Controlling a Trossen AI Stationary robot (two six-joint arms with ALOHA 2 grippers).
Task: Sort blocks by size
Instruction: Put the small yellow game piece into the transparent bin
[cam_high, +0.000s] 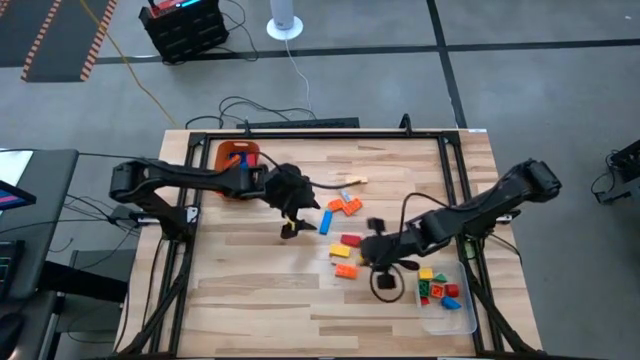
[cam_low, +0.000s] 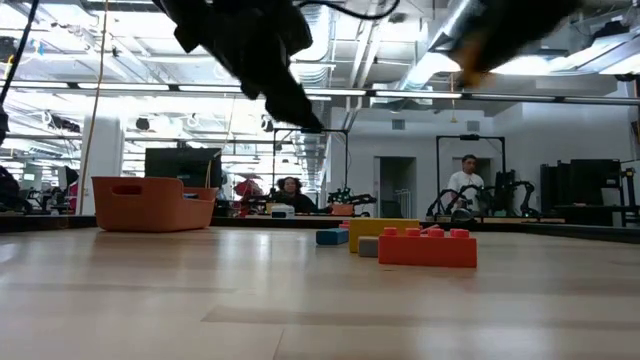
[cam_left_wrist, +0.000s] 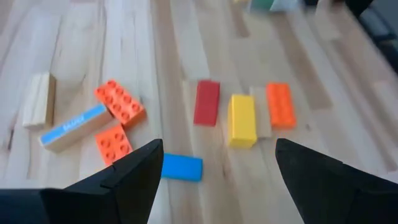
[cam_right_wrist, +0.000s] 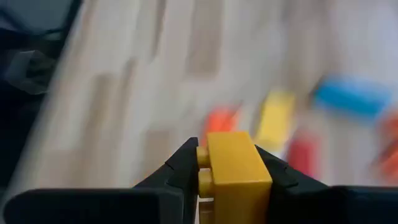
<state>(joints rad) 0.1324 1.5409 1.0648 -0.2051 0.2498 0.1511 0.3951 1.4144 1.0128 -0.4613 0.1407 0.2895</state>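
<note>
A pale wooden counter (cam_high: 250, 290) with plank seams carries the scattered blocks (cam_high: 345, 245) near its middle; more sit in a clear tray (cam_high: 470, 318) at the right corner, and an orange bin (cam_high: 238, 157) stands at the far left. Only the right wrist view shows the right pincer (cam_right_wrist: 231, 171) clamped on a studded yellow block (cam_right_wrist: 236, 171). The left pincer (cam_left_wrist: 214, 171) hangs wide above a blue block (cam_left_wrist: 182, 167), with smooth wooden pieces (cam_left_wrist: 37, 99) nearby. The low view shows people behind.
</note>
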